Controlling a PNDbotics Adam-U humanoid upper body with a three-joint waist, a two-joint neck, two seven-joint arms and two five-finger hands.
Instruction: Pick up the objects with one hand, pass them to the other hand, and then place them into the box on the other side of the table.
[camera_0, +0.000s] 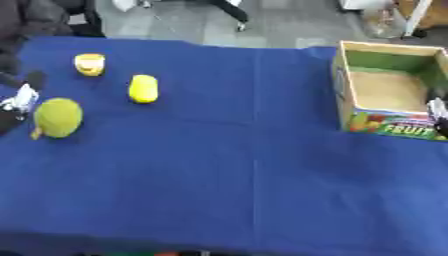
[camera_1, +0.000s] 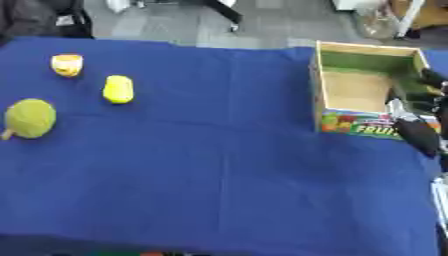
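Note:
Three fruits lie at the table's left. A round yellow-green fruit is nearest the left edge. A yellow oval fruit lies to its right, and a small yellow-orange piece sits farther back. My left hand shows at the left edge, close beside the yellow-green fruit and holding nothing that I can see. An open cardboard box with a fruit print stands at the right and looks empty. My right hand hovers at the box's front right corner, its fingers spread and empty.
A blue cloth covers the whole table, with a wide bare stretch between the fruits and the box. Beyond the far edge are a grey floor, chair legs and dark clothing at the upper left.

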